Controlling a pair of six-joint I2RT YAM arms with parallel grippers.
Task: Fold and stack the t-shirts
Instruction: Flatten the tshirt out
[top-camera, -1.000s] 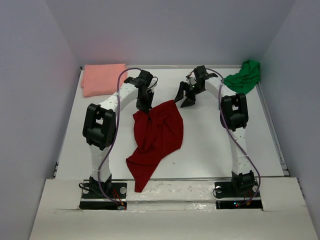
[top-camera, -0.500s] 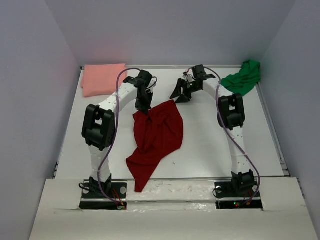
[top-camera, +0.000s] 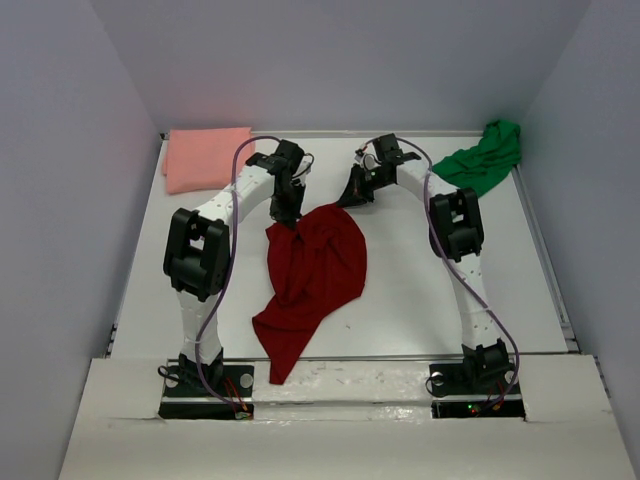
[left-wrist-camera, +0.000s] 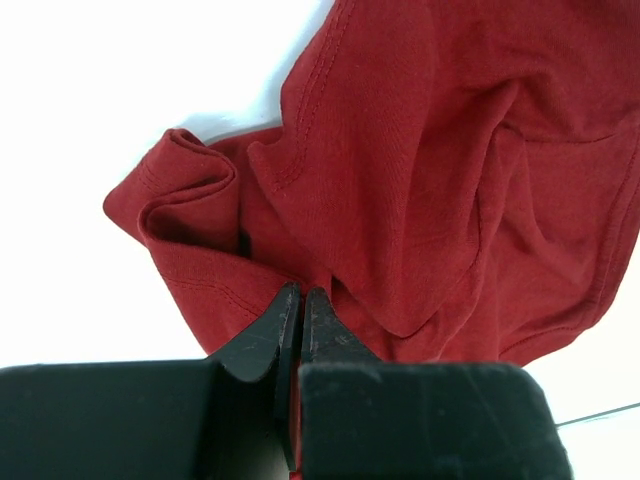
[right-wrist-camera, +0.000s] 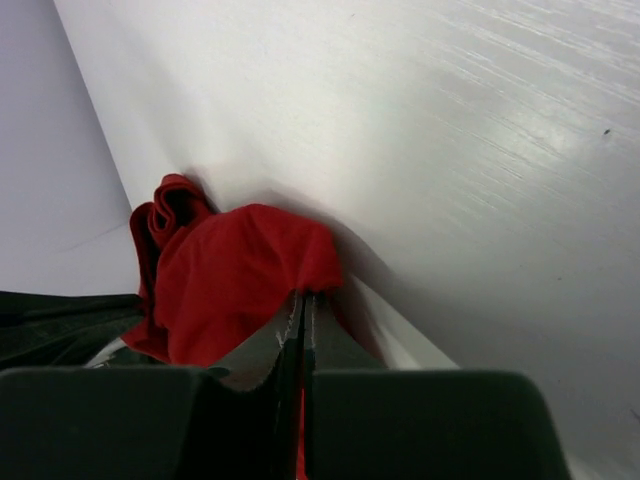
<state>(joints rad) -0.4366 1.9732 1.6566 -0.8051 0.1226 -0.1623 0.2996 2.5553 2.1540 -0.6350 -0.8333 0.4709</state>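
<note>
From the top view, the dark red t-shirt (top-camera: 318, 270) lay crumpled at the middle of the table (top-camera: 430, 290), with its tail trailing toward 7 o'clock and reaching the near edge. The left gripper (top-camera: 287, 218) sat on the shirt's 11 o'clock corner and the right gripper (top-camera: 352, 196) on its 1 o'clock corner. The salmon pink t-shirt (top-camera: 207, 157) lay folded at the table's 11 o'clock corner. The green t-shirt (top-camera: 485, 158) lay bunched at 1 o'clock.

In the left wrist view, the left gripper (left-wrist-camera: 301, 295) had its jaws pressed together on a fold of the dark red t-shirt (left-wrist-camera: 420, 150). A rolled hem curled away at 10 o'clock.

In the right wrist view, the right gripper (right-wrist-camera: 303, 300) was likewise clamped shut. It pinched a small hump of the dark red t-shirt (right-wrist-camera: 235, 275) just off the table (right-wrist-camera: 450, 150).

The step looked like spreading the shirt before folding it. To do that well, both corners should probably rise together and level. They should then draw apart toward 9 and 3 o'clock until the edge between them is taut. The pull should be slow, because the right-hand pinch seemed shallow and might slip. Carrying the shirt toward 12 o'clock would bring the tail fully onto the table.
</note>
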